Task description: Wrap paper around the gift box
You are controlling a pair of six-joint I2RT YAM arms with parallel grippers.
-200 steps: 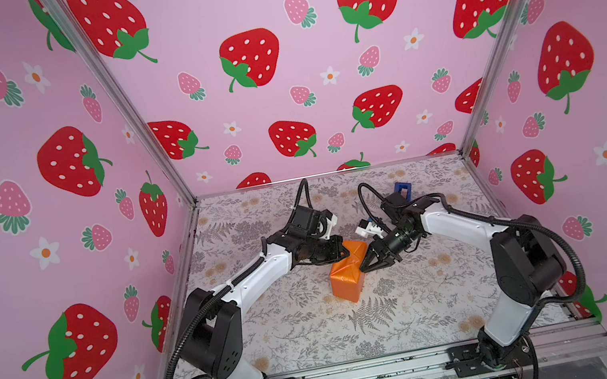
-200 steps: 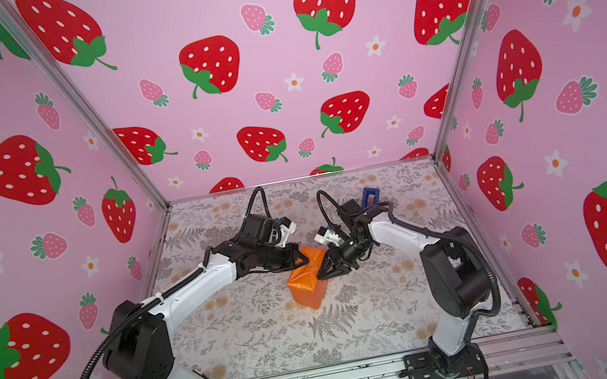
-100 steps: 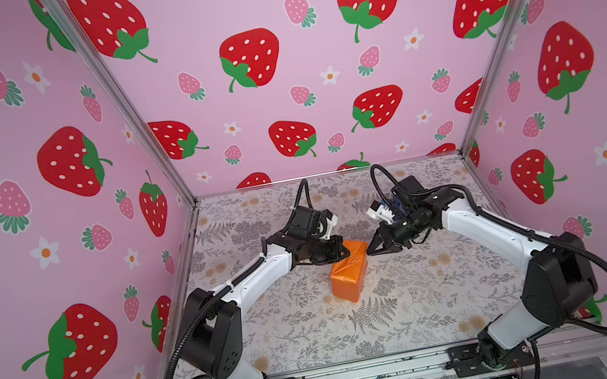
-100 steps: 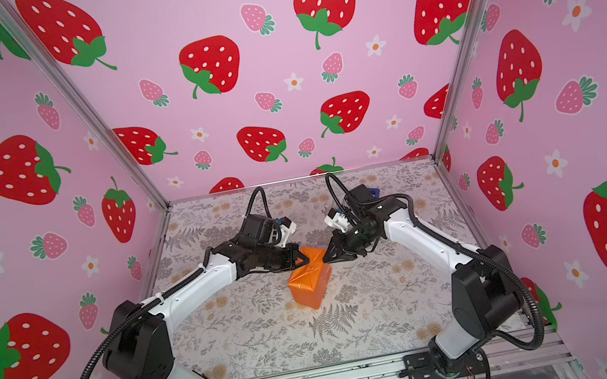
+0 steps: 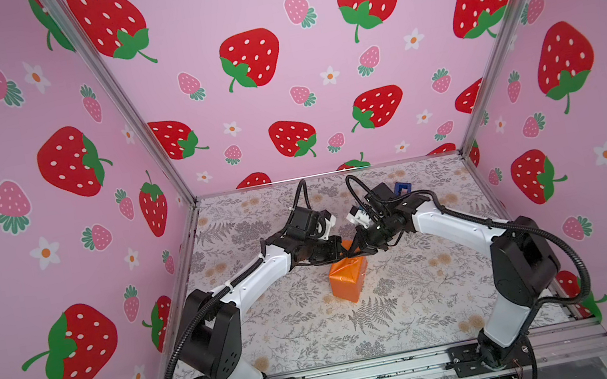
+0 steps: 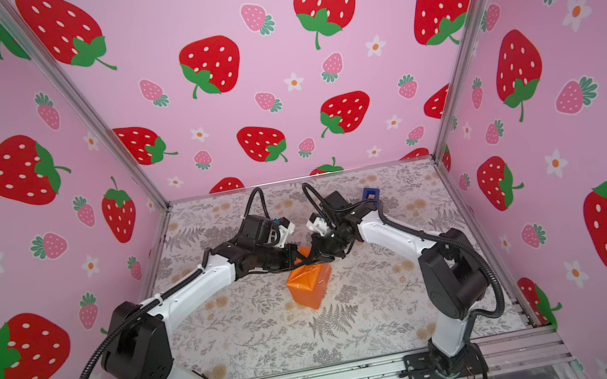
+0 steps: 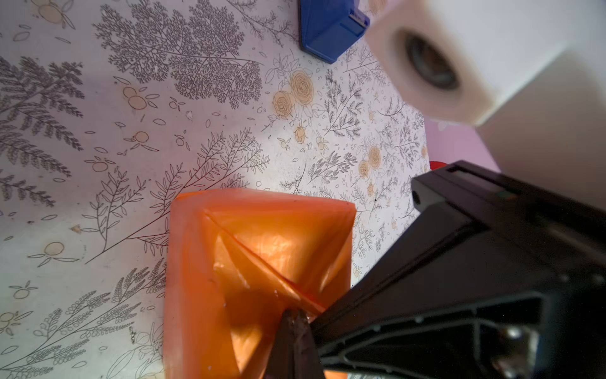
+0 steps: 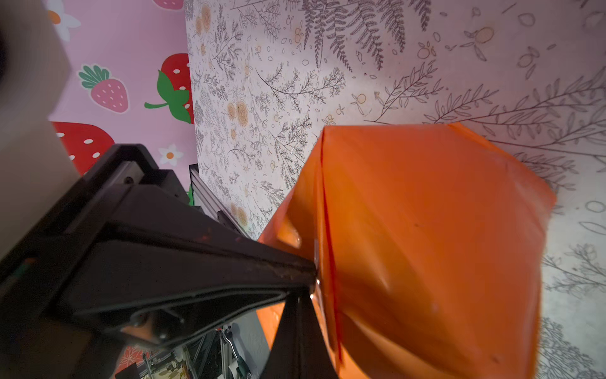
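Glossy orange creased paper point(image 5: 347, 282) is fully hiding the gift box; left gripper point(image 5: 341, 254) and right gripper point(image 5: 355, 249), both closed, are meeting at its end flap, hold unclear.

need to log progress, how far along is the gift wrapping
Done: the paper forms a closed orange parcel on every side shown. In hand: the left gripper and right gripper, both shut, meet at its far end folds. Left: likely securing that end; the tape dispenser sits apart behind.
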